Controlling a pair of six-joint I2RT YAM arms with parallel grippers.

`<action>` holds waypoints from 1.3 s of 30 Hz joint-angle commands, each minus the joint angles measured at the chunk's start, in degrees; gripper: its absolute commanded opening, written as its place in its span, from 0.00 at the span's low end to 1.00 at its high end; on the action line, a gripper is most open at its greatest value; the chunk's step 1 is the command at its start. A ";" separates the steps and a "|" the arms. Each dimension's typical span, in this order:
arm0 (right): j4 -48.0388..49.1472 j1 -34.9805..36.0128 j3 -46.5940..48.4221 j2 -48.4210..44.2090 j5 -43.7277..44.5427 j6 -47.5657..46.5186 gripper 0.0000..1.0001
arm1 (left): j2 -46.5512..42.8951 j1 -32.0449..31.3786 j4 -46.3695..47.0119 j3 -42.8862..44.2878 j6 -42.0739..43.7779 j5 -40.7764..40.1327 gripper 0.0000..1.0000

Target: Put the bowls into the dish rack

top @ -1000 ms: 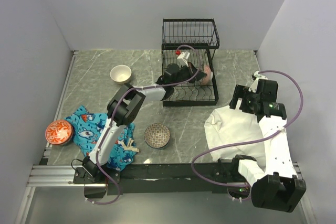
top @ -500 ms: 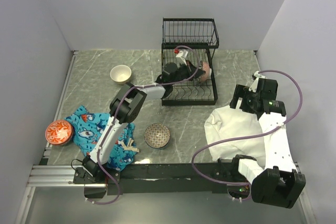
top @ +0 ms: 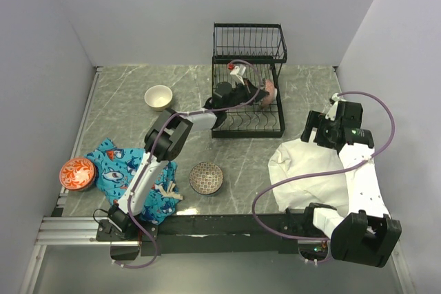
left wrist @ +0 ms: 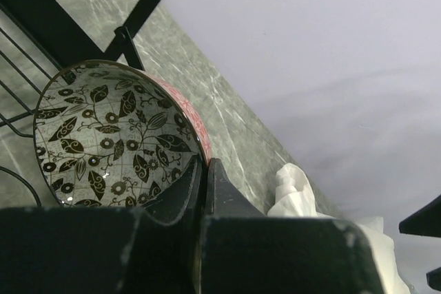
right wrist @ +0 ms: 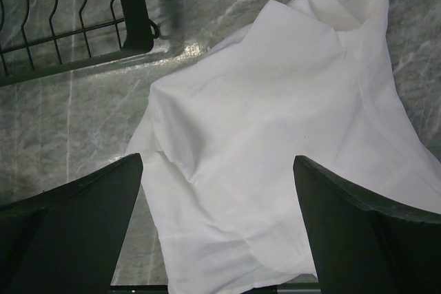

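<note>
The black wire dish rack point(top: 248, 53) stands at the back middle of the table. My left gripper point(top: 253, 93) reaches into its lower tier and is shut on the rim of a bowl point(top: 269, 91) with a pink outside. In the left wrist view the fingers point(left wrist: 205, 164) pinch that bowl's rim; the bowl point(left wrist: 110, 142) is grey inside with black leaves, and rack wires point(left wrist: 41, 29) are behind it. A cream bowl point(top: 159, 96), a patterned bowl point(top: 207, 177) and an orange bowl point(top: 76, 173) sit on the table. My right gripper point(top: 322, 130) is open and empty over a white cloth point(right wrist: 275, 122).
A blue patterned cloth point(top: 131, 173) lies at the front left, beside the orange bowl. The white cloth point(top: 303, 166) covers the front right. The rack's corner point(right wrist: 131, 12) shows in the right wrist view. White walls close in the table on three sides.
My left gripper has moved the pink bowl a little farther back and left inside the rack, and the rack has shifted slightly left. The right arm has barely moved.
</note>
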 commanded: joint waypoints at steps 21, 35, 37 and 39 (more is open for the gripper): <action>3.21 -0.58 -0.24 0.92 -0.68 0.69 0.98 | 2.36 3.61 1.42 4.07 1.20 1.42 0.17; 3.48 -0.49 0.73 2.24 -0.94 0.51 0.98 | -0.11 4.58 3.80 1.87 2.51 4.32 0.37; 3.57 -0.58 0.82 2.24 -0.94 0.52 0.98 | -1.07 4.49 4.33 1.87 3.39 5.90 0.40; 3.39 -0.58 0.82 2.16 -0.94 0.43 0.98 | -2.56 4.32 3.98 1.52 4.27 7.04 0.41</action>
